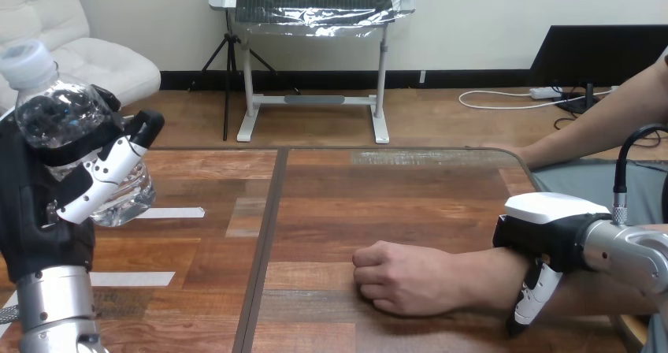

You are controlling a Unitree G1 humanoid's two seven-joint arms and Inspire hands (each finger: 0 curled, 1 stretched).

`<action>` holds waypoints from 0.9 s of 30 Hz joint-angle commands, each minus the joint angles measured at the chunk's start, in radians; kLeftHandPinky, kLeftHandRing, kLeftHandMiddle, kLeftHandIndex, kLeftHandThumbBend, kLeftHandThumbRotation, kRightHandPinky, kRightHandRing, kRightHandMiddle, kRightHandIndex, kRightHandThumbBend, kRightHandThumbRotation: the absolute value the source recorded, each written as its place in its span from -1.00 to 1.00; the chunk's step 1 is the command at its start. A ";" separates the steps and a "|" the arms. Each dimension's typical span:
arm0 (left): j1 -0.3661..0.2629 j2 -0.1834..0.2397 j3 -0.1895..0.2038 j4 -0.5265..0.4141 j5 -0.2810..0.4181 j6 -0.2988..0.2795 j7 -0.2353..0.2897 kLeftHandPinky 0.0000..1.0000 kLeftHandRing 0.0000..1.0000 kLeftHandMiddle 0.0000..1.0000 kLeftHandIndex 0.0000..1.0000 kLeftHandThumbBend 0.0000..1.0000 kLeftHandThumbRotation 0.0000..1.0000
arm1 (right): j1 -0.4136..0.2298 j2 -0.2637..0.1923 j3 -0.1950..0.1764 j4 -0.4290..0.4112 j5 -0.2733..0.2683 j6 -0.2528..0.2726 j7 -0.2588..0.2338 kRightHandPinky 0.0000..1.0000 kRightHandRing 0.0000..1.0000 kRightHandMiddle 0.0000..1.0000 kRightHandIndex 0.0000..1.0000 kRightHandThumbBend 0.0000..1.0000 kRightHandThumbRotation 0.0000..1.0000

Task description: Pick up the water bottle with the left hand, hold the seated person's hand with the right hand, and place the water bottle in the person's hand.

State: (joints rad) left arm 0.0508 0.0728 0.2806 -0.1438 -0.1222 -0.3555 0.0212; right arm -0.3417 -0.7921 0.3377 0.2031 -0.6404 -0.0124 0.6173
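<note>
A clear water bottle [59, 124] with a white cap is up in the air at the view's left, tilted, with my left hand [75, 183] curled round its body. The person's hand [402, 278] rests as a fist on the table [331, 203] near the front middle, its forearm running off to the right. My right hand [543, 247] sits over the person's forearm, with its thumb hanging down the near side and its fingers hidden behind the forearm.
Two strips of white tape [169, 213] lie on the table's left half. A dark seam [264, 243] runs front to back down the table's middle. The person's other arm [599, 124] rests near the far right corner.
</note>
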 commanded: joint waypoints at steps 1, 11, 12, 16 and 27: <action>-0.044 0.002 -0.009 -0.031 -0.003 -0.015 0.002 -0.59 -0.48 -0.36 -0.24 0.00 -1.00 | -0.015 0.019 -0.057 -0.009 0.055 -0.001 -0.030 -0.75 -0.62 -0.45 -0.36 0.61 -0.89; -0.042 0.001 -0.010 -0.034 -0.001 -0.010 0.005 -0.59 -0.48 -0.37 -0.24 0.00 -1.00 | -0.010 0.020 -0.056 -0.013 0.055 0.002 -0.032 -0.74 -0.61 -0.43 -0.34 0.63 -0.91; -0.042 0.001 -0.010 -0.034 0.000 -0.011 0.005 -0.59 -0.48 -0.37 -0.24 -0.01 -1.00 | -0.010 0.020 -0.055 -0.013 0.055 0.003 -0.029 -0.74 -0.60 -0.42 -0.34 0.63 -0.91; -0.042 0.001 -0.010 -0.030 -0.002 -0.014 0.004 -0.59 -0.48 -0.37 -0.24 -0.01 -1.00 | -0.011 0.017 -0.053 -0.016 0.059 0.003 -0.017 -0.65 -0.50 -0.32 -0.24 0.64 -0.87; -0.043 0.003 -0.008 -0.021 0.000 -0.024 -0.001 -0.59 -0.48 -0.37 -0.24 0.01 -1.00 | -0.023 0.000 -0.030 -0.039 0.039 0.035 0.062 -0.09 0.19 0.32 0.39 0.95 -0.27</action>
State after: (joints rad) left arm 0.0508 0.0673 0.2806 -0.1439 -0.1196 -0.3552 0.0257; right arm -0.3424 -0.7943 0.3291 0.1960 -0.6347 -0.0044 0.6427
